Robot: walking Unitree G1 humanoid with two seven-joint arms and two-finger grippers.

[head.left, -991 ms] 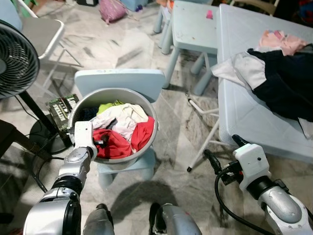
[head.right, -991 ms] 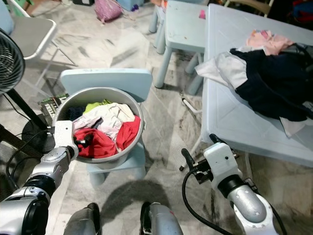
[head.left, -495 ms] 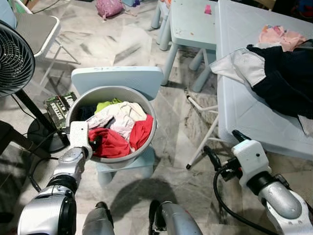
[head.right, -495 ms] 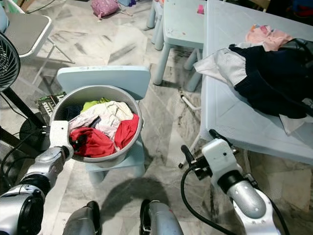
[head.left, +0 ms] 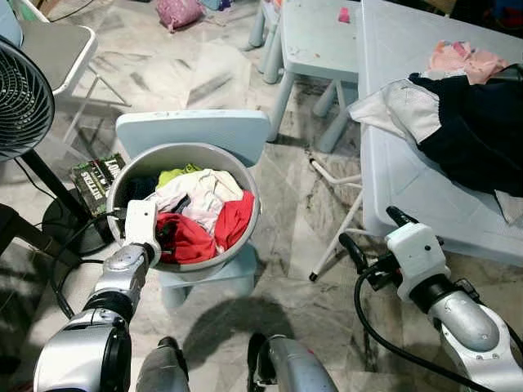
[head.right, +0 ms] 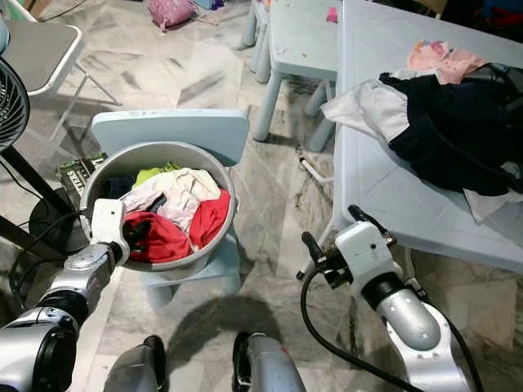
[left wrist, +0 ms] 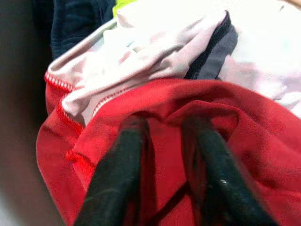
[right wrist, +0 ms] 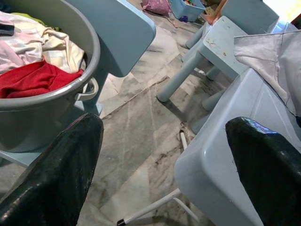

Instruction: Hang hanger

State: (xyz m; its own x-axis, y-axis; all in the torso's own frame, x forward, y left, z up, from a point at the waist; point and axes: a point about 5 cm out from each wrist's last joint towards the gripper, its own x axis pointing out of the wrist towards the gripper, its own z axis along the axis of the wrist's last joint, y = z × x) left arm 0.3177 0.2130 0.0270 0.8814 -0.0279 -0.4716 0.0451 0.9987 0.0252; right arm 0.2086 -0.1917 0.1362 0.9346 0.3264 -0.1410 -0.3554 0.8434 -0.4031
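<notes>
Since the earlier frames, left pincer (left wrist: 164, 141) has stayed at the near rim of the basin (head.left: 249, 233), its fingers (left wrist: 117, 188) narrowly parted and pressed into the red cloth (head.left: 192, 238); whether they grip a fold cannot be told. Right pincer (head.left: 372, 237) has shifted little and hangs wide apart, holding nothing, to the right of the basin, between it and the tabletop (head.left: 409, 188). Basin: grey, seated on a pale blue chair (head.left: 196, 131), filled with laundry; white cloth (head.left: 204, 192) lies behind the red, a green piece (head.left: 176, 175) toward the far rim. Hanger: the white bent rod (head.left: 335, 237) to the right of the basin, just beside the tabletop's edge, is a leg of the table; where the hanger is cannot be told. Dark garment (head.left: 474, 139) rests on the tabletop. Fan (head.left: 24, 98) stands left of the basin.
</notes>
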